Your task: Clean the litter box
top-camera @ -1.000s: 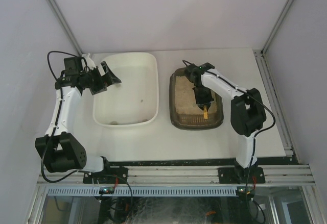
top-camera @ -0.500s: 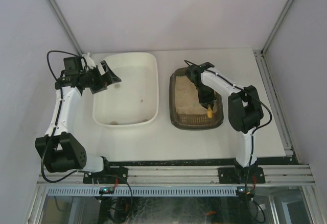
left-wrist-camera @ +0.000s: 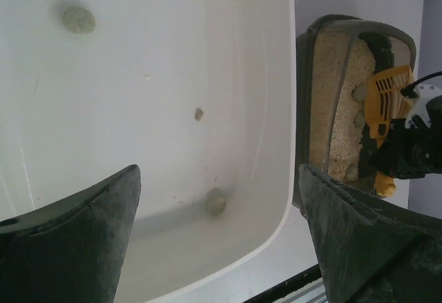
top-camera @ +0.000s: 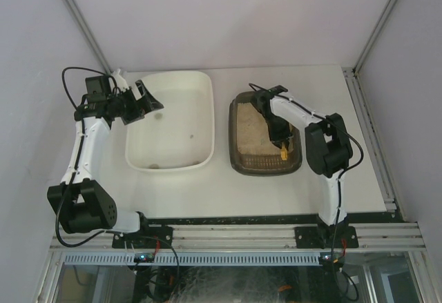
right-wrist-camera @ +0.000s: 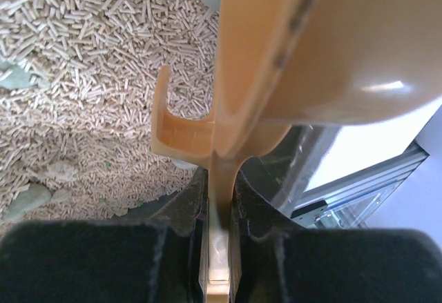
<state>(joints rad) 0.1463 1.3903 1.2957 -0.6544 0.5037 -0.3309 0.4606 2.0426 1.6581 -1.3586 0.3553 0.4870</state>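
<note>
The litter box (top-camera: 233,134) is a dark tray of beige pellet litter (right-wrist-camera: 83,61), right of centre on the table. My right gripper (top-camera: 279,139) hangs over its near right part, shut on the handle of a yellow scoop (top-camera: 283,153). In the right wrist view the scoop (right-wrist-camera: 276,54) rises from my right gripper (right-wrist-camera: 222,186), above litter with grey-green clumps (right-wrist-camera: 27,203). My left gripper (top-camera: 148,103) stands open and holds nothing at the far left rim of the white tub (top-camera: 210,120). In its own view the left gripper (left-wrist-camera: 219,179) frames the tub, the litter box (left-wrist-camera: 304,110) and the scoop (left-wrist-camera: 387,96).
The white tub (left-wrist-camera: 286,110) holds three grey clumps (left-wrist-camera: 79,20) (left-wrist-camera: 215,201) and a small brown bit (left-wrist-camera: 199,114). An aluminium rail (top-camera: 235,237) runs along the table's near edge and another (top-camera: 369,137) along its right side. Enclosure walls stand close behind.
The right arm's elbow has swung left and the scoop has shifted slightly right, toward the litter box's near right corner. The left arm has barely moved.
</note>
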